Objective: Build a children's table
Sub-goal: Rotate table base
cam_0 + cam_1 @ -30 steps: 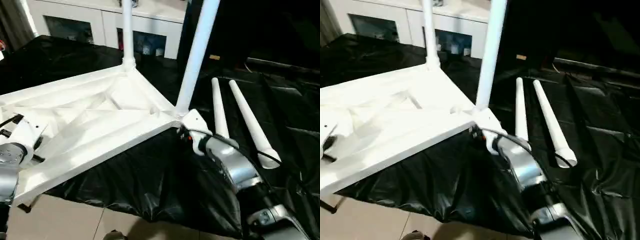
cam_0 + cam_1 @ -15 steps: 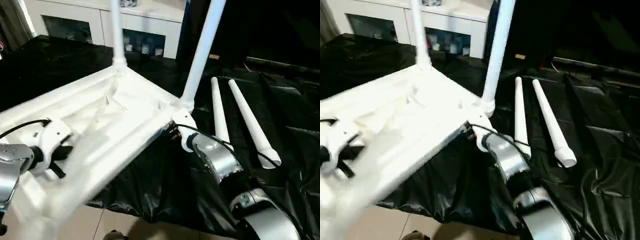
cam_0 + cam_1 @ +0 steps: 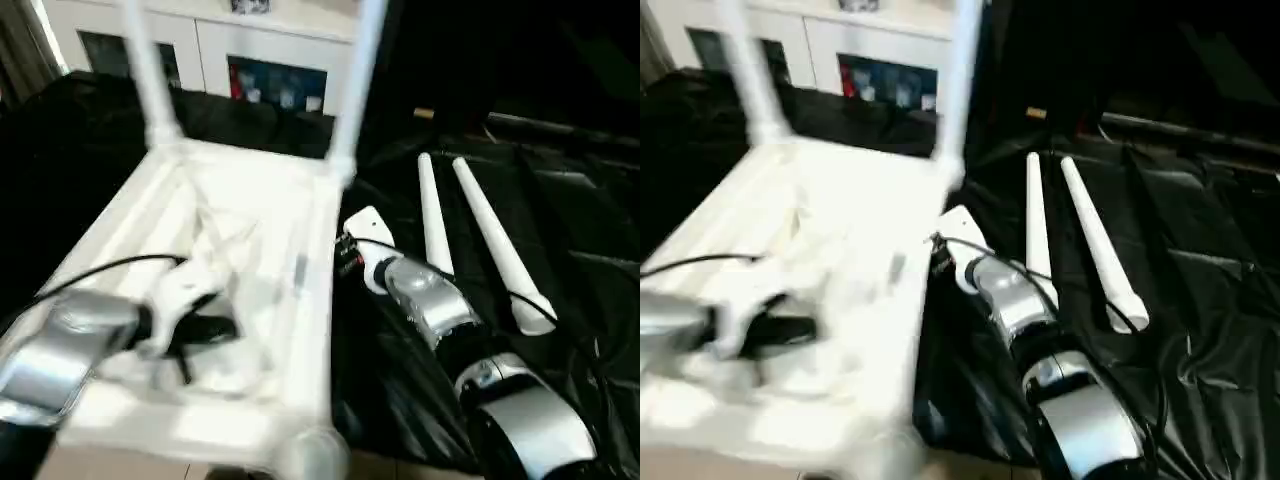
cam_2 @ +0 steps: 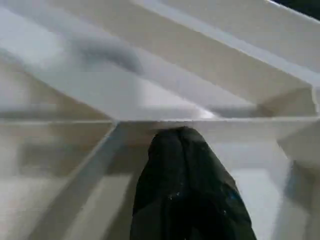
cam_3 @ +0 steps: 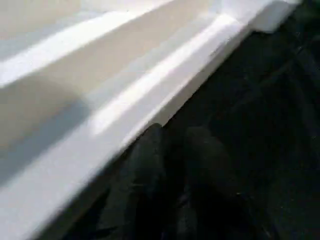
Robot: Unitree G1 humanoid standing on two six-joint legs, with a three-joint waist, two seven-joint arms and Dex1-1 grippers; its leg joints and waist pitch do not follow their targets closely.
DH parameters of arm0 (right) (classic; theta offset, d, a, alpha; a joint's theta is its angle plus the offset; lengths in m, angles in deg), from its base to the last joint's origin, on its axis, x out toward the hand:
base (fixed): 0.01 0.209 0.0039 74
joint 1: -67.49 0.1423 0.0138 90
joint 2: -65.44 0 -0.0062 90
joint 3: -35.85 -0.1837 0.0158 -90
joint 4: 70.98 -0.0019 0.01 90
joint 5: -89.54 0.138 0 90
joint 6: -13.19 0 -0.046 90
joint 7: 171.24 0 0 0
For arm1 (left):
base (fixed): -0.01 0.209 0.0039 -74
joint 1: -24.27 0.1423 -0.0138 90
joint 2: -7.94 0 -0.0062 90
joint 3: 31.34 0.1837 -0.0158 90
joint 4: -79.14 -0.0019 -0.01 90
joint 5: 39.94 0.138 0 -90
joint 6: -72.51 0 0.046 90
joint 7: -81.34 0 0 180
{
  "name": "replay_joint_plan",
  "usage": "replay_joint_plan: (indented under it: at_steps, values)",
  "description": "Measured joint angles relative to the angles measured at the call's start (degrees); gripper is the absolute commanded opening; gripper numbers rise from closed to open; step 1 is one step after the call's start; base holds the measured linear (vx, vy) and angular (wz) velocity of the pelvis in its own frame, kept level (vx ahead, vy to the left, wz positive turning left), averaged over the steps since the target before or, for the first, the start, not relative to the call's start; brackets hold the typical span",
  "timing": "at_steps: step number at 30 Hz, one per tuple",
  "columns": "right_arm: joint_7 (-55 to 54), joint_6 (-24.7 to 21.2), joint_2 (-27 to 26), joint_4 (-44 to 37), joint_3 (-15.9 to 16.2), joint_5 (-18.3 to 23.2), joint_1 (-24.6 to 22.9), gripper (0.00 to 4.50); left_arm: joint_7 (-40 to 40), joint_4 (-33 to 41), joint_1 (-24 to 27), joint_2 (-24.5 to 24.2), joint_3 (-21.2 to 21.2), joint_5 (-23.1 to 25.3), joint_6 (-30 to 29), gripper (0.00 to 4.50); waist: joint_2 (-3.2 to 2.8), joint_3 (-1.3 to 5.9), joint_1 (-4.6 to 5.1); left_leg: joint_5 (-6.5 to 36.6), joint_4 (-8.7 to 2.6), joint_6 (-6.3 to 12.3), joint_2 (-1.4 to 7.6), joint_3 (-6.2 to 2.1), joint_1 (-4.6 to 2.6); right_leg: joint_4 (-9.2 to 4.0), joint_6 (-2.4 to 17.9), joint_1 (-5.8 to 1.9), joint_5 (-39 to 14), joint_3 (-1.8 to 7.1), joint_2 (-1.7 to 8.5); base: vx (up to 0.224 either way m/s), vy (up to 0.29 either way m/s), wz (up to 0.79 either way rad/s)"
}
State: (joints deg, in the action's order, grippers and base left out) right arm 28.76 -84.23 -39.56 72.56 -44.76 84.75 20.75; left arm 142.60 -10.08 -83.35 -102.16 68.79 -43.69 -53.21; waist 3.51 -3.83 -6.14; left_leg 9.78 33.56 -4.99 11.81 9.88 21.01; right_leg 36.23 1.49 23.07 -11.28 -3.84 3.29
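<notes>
My left jaws (image 3: 205, 330), shut empty, rest inside the ribbed underside of the upturned white plastic table top (image 3: 300, 300), my right jaws (image 5: 172, 150), nearly together, sit beside its edge, nearer the two loose white tapered legs (image 3: 480, 240) pointing away on the black-covered tabletop (image 3: 560, 230).

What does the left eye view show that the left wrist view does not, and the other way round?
Left eye view: two loose legs on the black sheet, two fitted legs standing at the top's far corners, the white cabinet. Left wrist view: a rib junction up close. Both: the table top with its ribbed underside, the left gripper with jaws shut.
</notes>
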Motion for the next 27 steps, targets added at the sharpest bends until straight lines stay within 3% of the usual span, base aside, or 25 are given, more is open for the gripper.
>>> replay_joint_plan:
  at_steps: [3,6,10,11,12,15,18,25,27]
  values:
    - [0.17,0.95,-0.36,0.84,-0.04,0.00,0.76,0.52,-4.21,-6.88,-4.14,2.53,1.00,2.58,3.98,0.00,0.00,0.00,0.17,-0.03,0.00,-0.05,0.01,-0.02,-0.01,0.01,0.04,0.01,0.10,-0.01,0.00,0.000,0.000,0.00]
    - [0.52,1.66,-0.83,0.84,0.01,0.02,0.91,0.52,-6.10,-7.99,-5.02,2.73,0.99,3.52,5.18,0.00,0.02,0.01,0.76,-0.06,0.00,-0.10,0.01,-0.03,-0.01,0.01,0.05,0.01,0.11,-0.02,-0.01,0.000,0.000,0.00]
    - [0.55,1.70,-0.78,0.84,-0.02,0.01,0.91,0.52,-6.42,-8.24,-5.11,2.78,1.05,3.57,5.47,0.00,0.02,0.01,0.76,-0.07,0.02,-0.10,0.01,-0.02,0.01,-0.02,0.05,0.01,0.10,-0.02,-0.01,0.000,0.000,0.00]
    - [0.52,1.72,-0.66,0.97,-0.07,0.01,0.91,0.31,-7.11,-9.87,-5.94,3.21,1.29,3.90,6.07,0.00,-0.02,-0.01,0.76,-0.07,0.02,-0.10,0.01,-0.02,0.01,-0.01,0.05,0.01,0.10,-0.02,-0.01,0.000,0.000,0.00]
    - [0.31,1.71,0.84,0.60,-0.64,0.07,0.78,0.31,-11.75,-19.03,-11.05,5.71,3.27,5.91,9.75,0.00,-0.50,-0.28,-0.18,-0.07,0.21,-0.09,-0.01,-0.16,0.09,-0.03,0.04,-0.09,0.17,-0.11,-0.02,0.000,0.000,0.00]
    - [0.66,1.88,-0.08,-3.89,-0.78,0.71,0.92,0.05,-26.97,-32.03,-18.68,7.73,3.93,12.65,15.41,0.00,-0.92,-0.55,0.03,-0.10,0.09,-0.14,0.01,-0.13,0.04,-0.01,-0.07,0.00,0.60,0.00,-0.04,-0.044,-0.005,0.00]
    - [1.78,1.66,2.47,-8.85,-1.06,0.82,-0.59,0.05,-36.30,-36.25,-21.96,6.72,3.01,15.90,20.14,0.00,-1.00,-0.49,-0.05,-0.17,0.09,-0.26,0.01,-0.30,-0.09,-0.04,-0.14,-0.04,0.64,-0.14,-0.05,-0.018,-0.004,-0.04]
    - [4.17,0.41,4.76,-14.52,-1.42,0.78,-3.67,0.05,-32.88,-38.17,-20.60,8.18,1.14,12.89,25.64,0.00,-1.01,-0.48,-0.57,-0.18,0.19,-0.25,0.02,-0.24,0.19,-0.12,0.10,0.12,0.76,-0.11,-0.04,0.000,0.000,0.00]
    - [4.99,0.33,5.29,-17.13,-1.08,0.81,-4.63,0.05,-29.59,-34.20,-18.47,8.28,-0.43,9.65,25.65,0.00,-1.00,-0.47,-0.56,-0.17,0.21,-0.25,0.02,-0.19,0.20,-0.17,0.11,0.12,0.68,-0.09,-0.02,0.000,0.000,0.00]
